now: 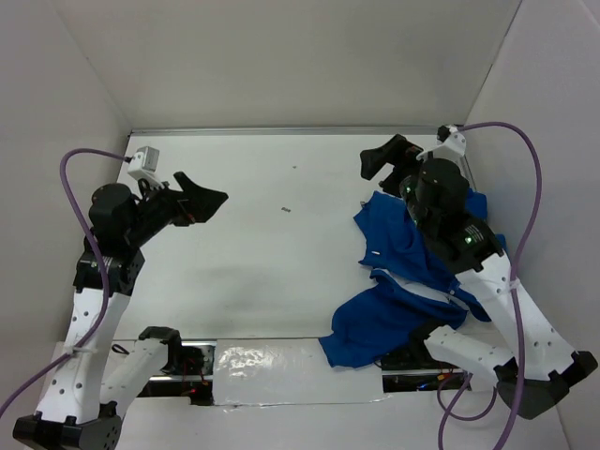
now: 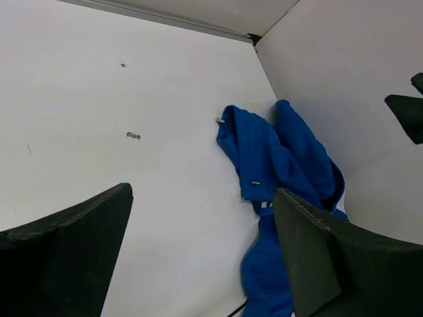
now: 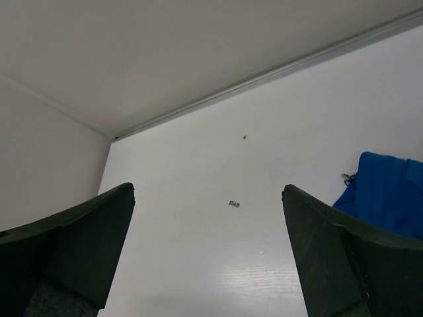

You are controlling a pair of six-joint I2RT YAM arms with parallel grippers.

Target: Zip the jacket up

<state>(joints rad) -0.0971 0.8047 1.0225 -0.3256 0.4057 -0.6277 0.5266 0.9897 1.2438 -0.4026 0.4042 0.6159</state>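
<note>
The royal-blue jacket (image 1: 412,281) lies crumpled on the right side of the white table (image 1: 281,272), partly under my right arm, with a strip of white lining showing. It also shows in the left wrist view (image 2: 277,165), and one corner shows in the right wrist view (image 3: 386,191). My left gripper (image 1: 206,202) is open and empty above the left part of the table, far from the jacket (image 2: 201,257). My right gripper (image 1: 380,164) is open and empty, above the table just beyond the jacket's far edge (image 3: 208,257).
White walls close in the table at the back, left and right. A small metal bit (image 1: 288,210) and a dark speck (image 1: 293,169) lie mid-table. A shiny foil strip (image 1: 281,370) runs along the front edge. Purple cables (image 1: 534,178) loop off both arms.
</note>
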